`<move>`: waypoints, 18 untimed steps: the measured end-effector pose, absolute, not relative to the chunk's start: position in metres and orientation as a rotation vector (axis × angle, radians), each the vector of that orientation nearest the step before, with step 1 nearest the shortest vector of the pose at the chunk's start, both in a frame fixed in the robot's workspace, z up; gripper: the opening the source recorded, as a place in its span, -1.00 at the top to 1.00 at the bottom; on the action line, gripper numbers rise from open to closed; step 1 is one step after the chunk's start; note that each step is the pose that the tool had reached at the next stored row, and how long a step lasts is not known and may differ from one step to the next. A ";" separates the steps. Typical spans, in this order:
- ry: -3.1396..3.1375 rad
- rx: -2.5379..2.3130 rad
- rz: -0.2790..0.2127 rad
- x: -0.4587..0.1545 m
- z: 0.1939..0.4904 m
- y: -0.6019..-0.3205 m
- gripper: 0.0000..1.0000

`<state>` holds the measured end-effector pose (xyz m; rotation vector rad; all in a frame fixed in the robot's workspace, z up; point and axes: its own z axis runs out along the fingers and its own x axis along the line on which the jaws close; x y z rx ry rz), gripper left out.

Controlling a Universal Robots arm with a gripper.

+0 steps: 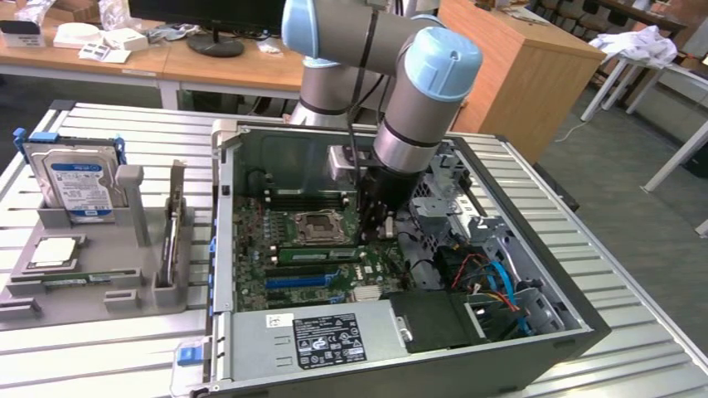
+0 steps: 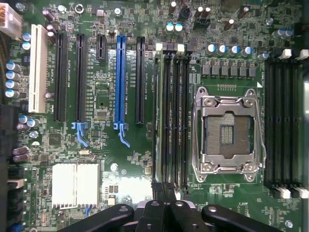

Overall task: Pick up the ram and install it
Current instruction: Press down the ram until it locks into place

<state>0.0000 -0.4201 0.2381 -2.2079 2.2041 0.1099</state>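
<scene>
The ram [image 2: 158, 121] is a thin green stick standing on edge in the outermost of the long black memory slots [image 2: 176, 121] beside the CPU socket [image 2: 227, 130]. In the exterior view the ram [image 1: 328, 254] lies just below the socket [image 1: 315, 225] on the motherboard. My gripper [image 2: 166, 191] is shut, its black fingertips together over one end of the stick. Whether they touch it I cannot tell. In the exterior view the gripper [image 1: 373, 235] reaches straight down into the open computer case [image 1: 575, 315], at the ram's end toward the exterior view's right.
A blue expansion slot [image 2: 119, 82] and black slots run parallel beside the memory bank. A second memory bank [image 2: 285, 121] lies past the socket. Drive cage and cables [image 1: 487, 282] crowd the case's right. A grey fixture [image 1: 89, 290] with a hard drive [image 1: 80, 178] stands at the left.
</scene>
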 end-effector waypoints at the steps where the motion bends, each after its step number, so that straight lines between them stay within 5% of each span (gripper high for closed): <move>1: 2.204 -2.208 0.110 0.000 0.240 -0.420 0.79; 18: 2.204 -2.208 0.109 -0.006 0.255 -0.420 0.79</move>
